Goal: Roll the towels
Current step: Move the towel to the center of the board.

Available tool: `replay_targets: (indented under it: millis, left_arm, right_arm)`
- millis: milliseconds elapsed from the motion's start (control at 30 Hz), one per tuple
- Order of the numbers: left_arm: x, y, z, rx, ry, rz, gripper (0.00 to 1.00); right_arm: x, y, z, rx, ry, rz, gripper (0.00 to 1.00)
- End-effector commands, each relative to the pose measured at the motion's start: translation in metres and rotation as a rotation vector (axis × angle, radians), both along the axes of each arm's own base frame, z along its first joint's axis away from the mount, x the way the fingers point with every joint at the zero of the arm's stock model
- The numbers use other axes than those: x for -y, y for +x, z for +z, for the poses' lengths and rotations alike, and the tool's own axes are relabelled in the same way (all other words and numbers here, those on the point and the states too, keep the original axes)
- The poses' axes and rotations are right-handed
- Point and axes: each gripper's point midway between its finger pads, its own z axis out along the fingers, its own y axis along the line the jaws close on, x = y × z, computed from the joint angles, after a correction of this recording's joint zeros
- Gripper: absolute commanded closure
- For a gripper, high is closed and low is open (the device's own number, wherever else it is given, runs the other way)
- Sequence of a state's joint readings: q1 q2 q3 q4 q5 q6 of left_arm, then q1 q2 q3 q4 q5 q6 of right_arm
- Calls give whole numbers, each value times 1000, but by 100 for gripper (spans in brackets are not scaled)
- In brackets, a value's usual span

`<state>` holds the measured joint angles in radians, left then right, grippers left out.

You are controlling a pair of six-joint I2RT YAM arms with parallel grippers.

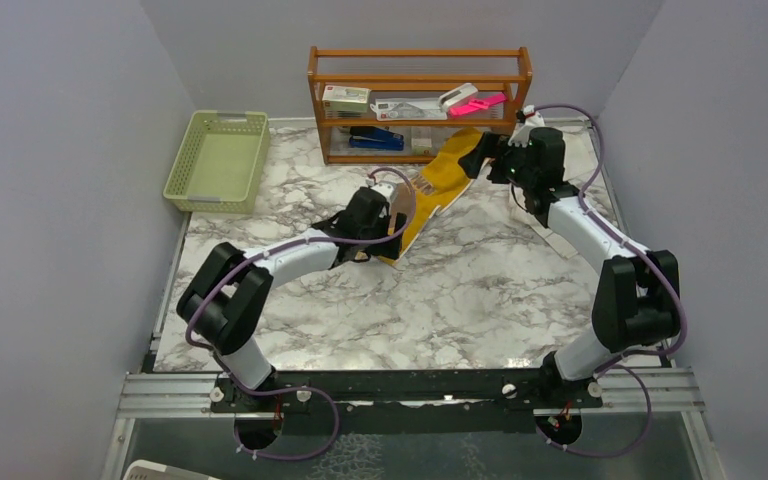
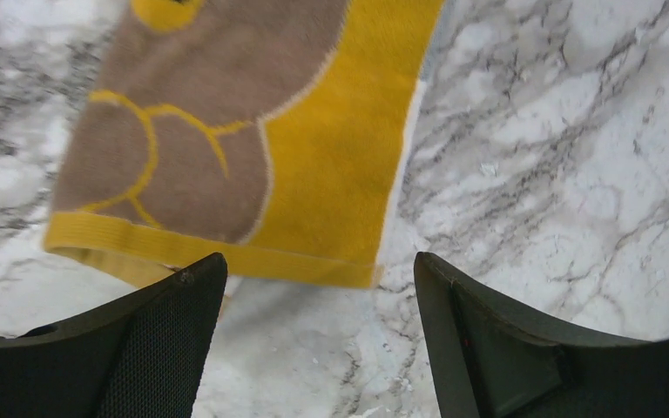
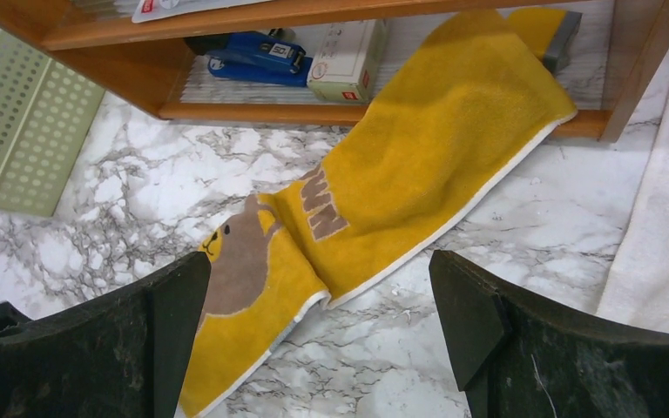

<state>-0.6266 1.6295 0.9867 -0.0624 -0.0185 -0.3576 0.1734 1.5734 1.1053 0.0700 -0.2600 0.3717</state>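
Observation:
The mustard-yellow towel point(image 1: 438, 185) lies flat and diagonal on the marble, with its far end resting up on the shelf's lower board point(image 3: 523, 52). It carries a brown bear patch point(image 2: 200, 104). My left gripper point(image 1: 392, 232) hovers at the towel's near hem point(image 2: 226, 257). Its jaws point(image 2: 318, 266) stand open with only marble between them. My right gripper point(image 1: 485, 158) is above the towel's far half, open and empty point(image 3: 318, 261). The cream-white towel point(image 3: 662, 174) shows at the right edge of the right wrist view, and the right arm largely hides it in the top view.
A wooden shelf point(image 1: 420, 100) stands at the back, holding a blue stapler point(image 3: 253, 57), small boxes and a pink item. A green plastic basket point(image 1: 218, 160) sits at the back left. Grey walls close in both sides.

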Motion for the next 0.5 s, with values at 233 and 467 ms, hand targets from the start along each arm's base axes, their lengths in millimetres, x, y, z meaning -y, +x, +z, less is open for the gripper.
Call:
replay_targets:
  millis: [233,467]
  left_arm:
    - [22,-29,-53,-69,117,-16,20]
    - [15,-28,-81,-95,211,-3,31]
  right_arm:
    - [2,0,-21,-45,8,15,1]
    - [7,0,-20,-43,14,10,1]
